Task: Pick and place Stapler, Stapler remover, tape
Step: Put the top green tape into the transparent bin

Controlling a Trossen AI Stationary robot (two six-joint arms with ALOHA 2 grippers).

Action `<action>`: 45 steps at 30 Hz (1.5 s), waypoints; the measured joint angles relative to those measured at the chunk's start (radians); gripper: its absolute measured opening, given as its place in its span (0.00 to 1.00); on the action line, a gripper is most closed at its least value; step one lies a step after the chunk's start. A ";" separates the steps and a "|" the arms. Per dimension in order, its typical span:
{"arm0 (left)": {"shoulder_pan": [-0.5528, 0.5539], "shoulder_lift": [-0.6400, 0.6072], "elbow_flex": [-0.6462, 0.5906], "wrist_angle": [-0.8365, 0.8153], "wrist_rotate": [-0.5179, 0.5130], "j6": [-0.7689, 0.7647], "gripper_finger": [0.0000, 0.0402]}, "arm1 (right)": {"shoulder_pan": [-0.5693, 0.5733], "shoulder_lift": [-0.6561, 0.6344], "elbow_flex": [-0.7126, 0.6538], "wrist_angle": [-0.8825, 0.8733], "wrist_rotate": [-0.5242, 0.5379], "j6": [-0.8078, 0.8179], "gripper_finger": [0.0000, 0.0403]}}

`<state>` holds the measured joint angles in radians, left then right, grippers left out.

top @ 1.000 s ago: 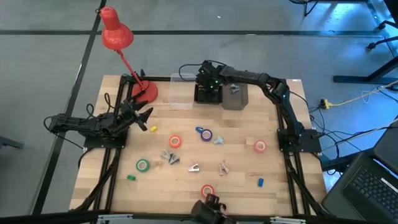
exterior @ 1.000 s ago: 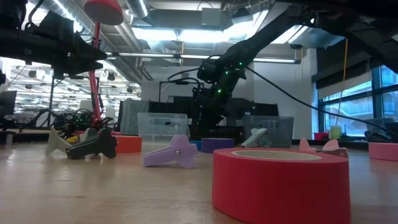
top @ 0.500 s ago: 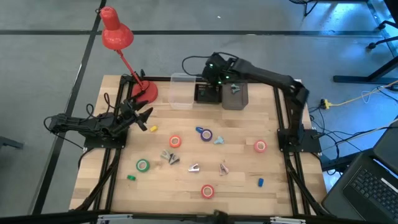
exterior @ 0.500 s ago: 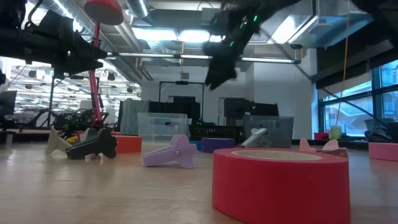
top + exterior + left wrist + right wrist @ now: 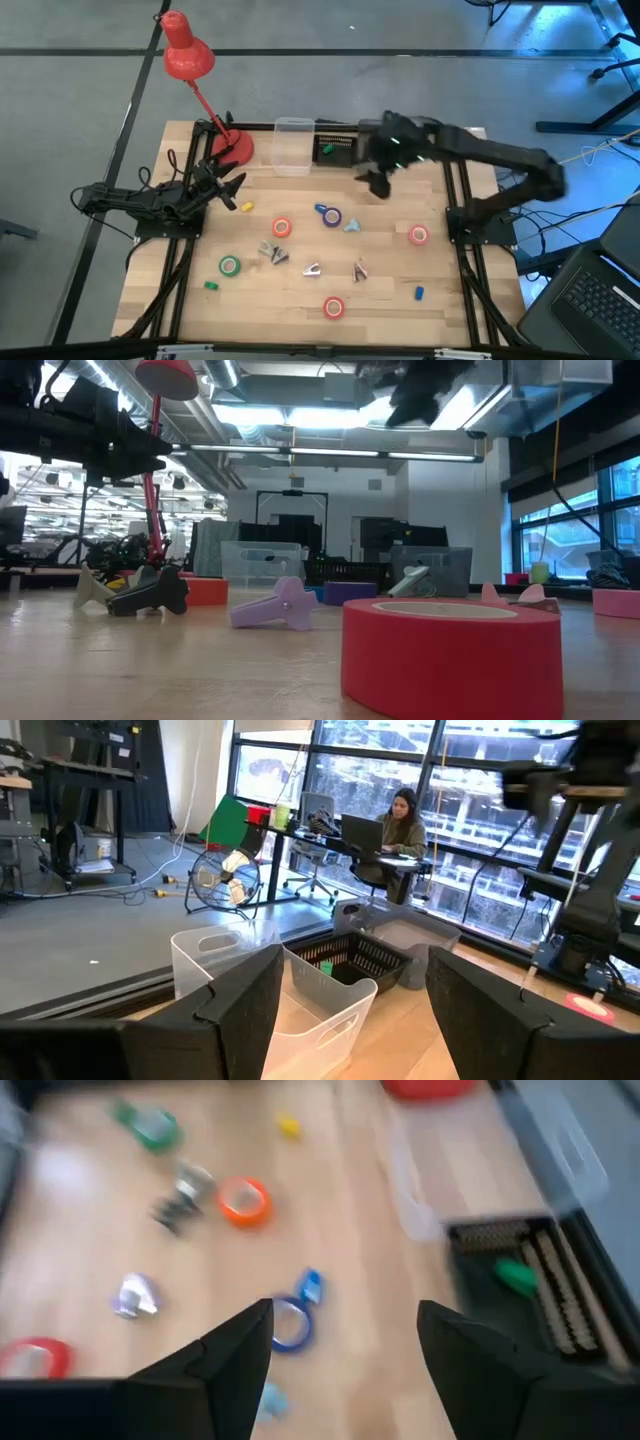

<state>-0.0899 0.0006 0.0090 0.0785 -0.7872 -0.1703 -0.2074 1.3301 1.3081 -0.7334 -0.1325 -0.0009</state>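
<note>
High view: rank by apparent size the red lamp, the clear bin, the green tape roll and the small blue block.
1. Red lamp, counting head, stem and base.
2. Clear bin.
3. Green tape roll.
4. Small blue block.
The lamp head stands nearer the overhead camera, so it looks somewhat enlarged, but the order holds.

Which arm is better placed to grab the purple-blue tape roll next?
Right. The right gripper hangs open just beyond the purple-blue tape roll; the left gripper waits at the table's left edge.

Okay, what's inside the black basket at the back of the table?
A green item lies inside the black basket. The right gripper hangs open beside the basket, and that arm covers the grey bin next to it, not the basket.
</note>
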 joint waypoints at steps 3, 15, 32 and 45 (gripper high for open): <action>0.000 0.000 0.000 0.010 0.001 0.000 0.59 | 0.062 -0.156 -0.166 0.168 0.000 0.043 0.62; -0.001 0.022 0.035 0.029 0.335 0.207 0.59 | 0.137 -0.494 -0.547 0.587 0.032 0.019 0.62; -0.178 0.705 0.381 -0.427 0.517 -0.162 0.51 | 0.136 -0.485 -0.564 0.572 0.035 0.019 0.62; -0.286 1.070 0.584 -0.710 0.813 -0.310 0.47 | 0.136 -0.485 -0.563 0.572 0.035 0.019 0.62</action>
<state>-0.3755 1.0703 0.5932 -0.6319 0.0257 -0.4803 -0.0711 0.8452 0.7448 -0.1612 -0.0975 0.0181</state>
